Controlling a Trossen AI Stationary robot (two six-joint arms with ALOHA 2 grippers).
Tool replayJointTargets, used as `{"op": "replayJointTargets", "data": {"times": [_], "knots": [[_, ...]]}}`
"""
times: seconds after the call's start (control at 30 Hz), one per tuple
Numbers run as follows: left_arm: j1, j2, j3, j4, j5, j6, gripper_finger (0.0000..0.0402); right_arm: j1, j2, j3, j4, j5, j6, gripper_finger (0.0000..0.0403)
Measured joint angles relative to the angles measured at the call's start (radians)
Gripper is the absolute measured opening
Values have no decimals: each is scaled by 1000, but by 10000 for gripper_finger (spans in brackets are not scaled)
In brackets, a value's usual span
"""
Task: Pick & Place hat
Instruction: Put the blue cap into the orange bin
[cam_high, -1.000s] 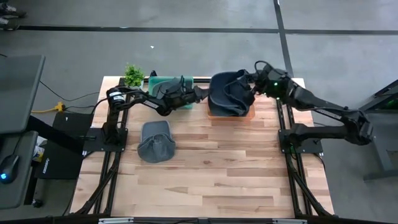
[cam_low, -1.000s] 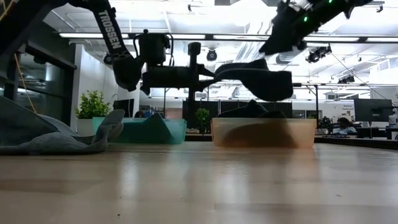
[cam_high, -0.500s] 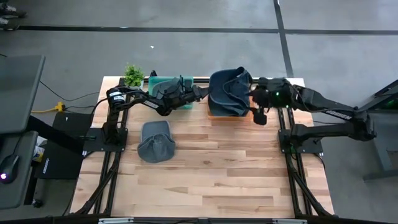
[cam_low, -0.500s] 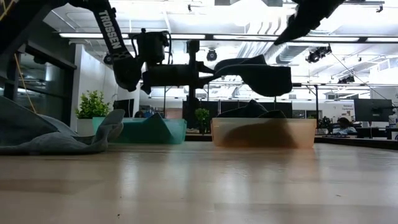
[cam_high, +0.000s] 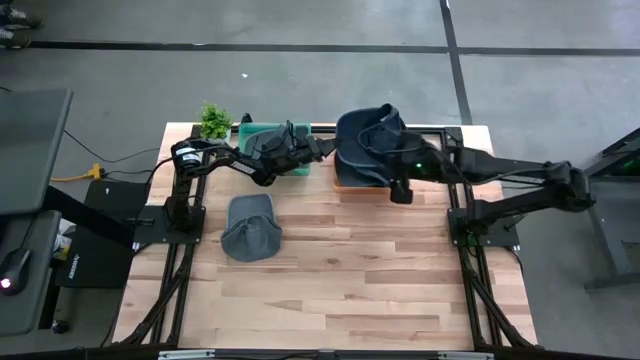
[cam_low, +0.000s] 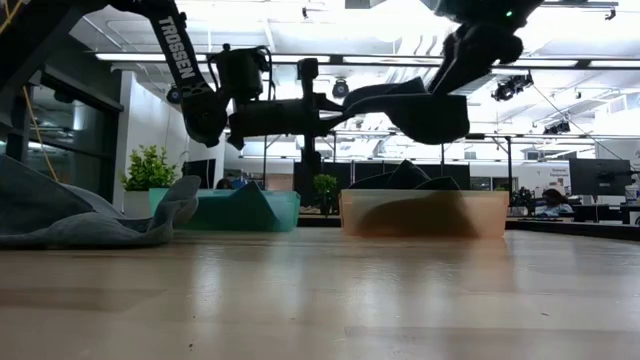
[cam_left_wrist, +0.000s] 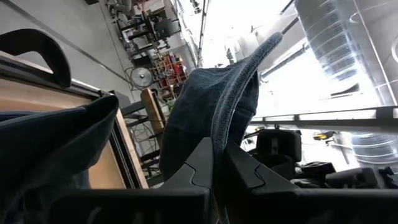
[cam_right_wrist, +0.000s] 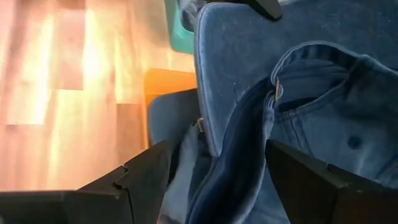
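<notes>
Denim hat (cam_high: 366, 143) held aloft above orange bin (cam_high: 372, 184), brim pinched in left pincer (cam_high: 326, 149). Right pincer (cam_right_wrist: 214, 180) spread wide, straddling hat's loose fabric, not gripping. More denim lying in bin directly below. Risk: cloth snagging on spread right fingers (cam_right_wrist: 314, 180), dragging hat sideways or tearing it from left's thin brim hold. Grey hat (cam_high: 250, 226) on worktop (cam_high: 350, 280), well apart.
</notes>
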Motion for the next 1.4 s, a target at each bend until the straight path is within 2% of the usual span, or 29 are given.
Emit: {"op": "replayJointTargets", "data": {"times": [0.17, 0.3, 0.47, 0.7, 0.83, 1.03, 1.4], "knots": [[0, 0, 0, 1, 3, 5, 6, -3, 56, 0, 17, 43, 2, 257], [0, 0, 0, 7, 15, 22, 6, -11, 91, 0, 51, 122, -11, 257], [0, 0, 0, 31, 20, 23, 6, -16, 108, 0, 121, 124, -13, 257], [0, -1, 1, 57, 24, 24, 6, -36, 114, 0, 123, 128, -9, 246], [0, -1, 1, 60, 24, 24, 6, -54, 114, 0, 123, 128, -3, 188], [1, -1, 1, 56, 20, 22, 16, -77, 114, -1, 119, 70, 10, 22], [0, -1, 1, 53, 81, 107, 66, -81, 113, -1, 105, 63, 22, 4]]}}
